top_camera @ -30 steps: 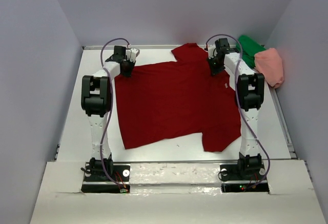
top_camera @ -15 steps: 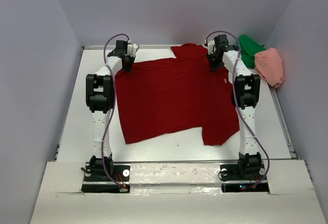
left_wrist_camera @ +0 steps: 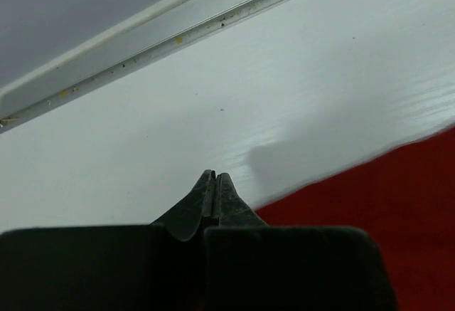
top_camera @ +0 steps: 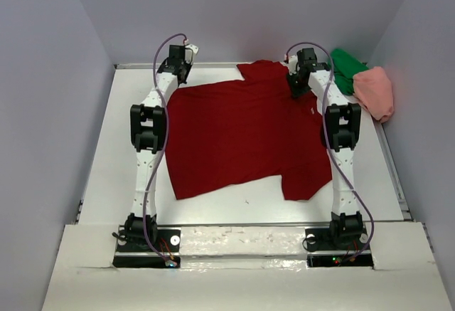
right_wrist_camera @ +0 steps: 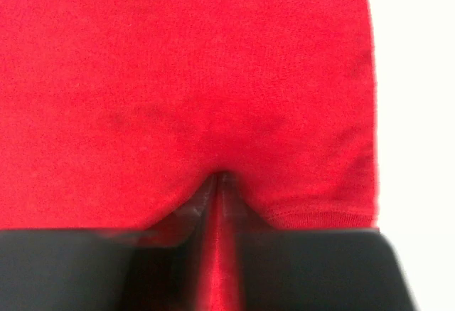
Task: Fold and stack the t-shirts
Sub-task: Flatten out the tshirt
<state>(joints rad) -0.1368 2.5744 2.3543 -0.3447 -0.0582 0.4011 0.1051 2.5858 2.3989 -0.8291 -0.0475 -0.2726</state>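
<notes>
Left tool (left_wrist_camera: 215, 181) shut tight, jaws pressed together, nothing in them; it hangs over bare white surface (top_camera: 121, 147) just off the far-left corner of the dark red short-sleeved fabric t-shirt (top_camera: 242, 136). Right tool (right_wrist_camera: 219, 177) is narrow, low on the shirt's far-right part by the far sleeve. Red cloth puckers at its tips and shows between the jaws, but they are opening, letting go of the shirt. Red shirt lies spread mid-surface, mostly flat, one sleeve at the far edge, the other near right, near-left hem a bit skewed. Bright green t-shirt (top_camera: 346, 65) and salmon pink t-shirt (top_camera: 375, 90) sit bunched together at the far-right corner, touching, not folded. Step looks like lay-out/flatten of the first shirt, with no fold made and no stack begun. Next likely calls for both tools to take one edge and carry it across evenly, not dragging the cloth.
</notes>
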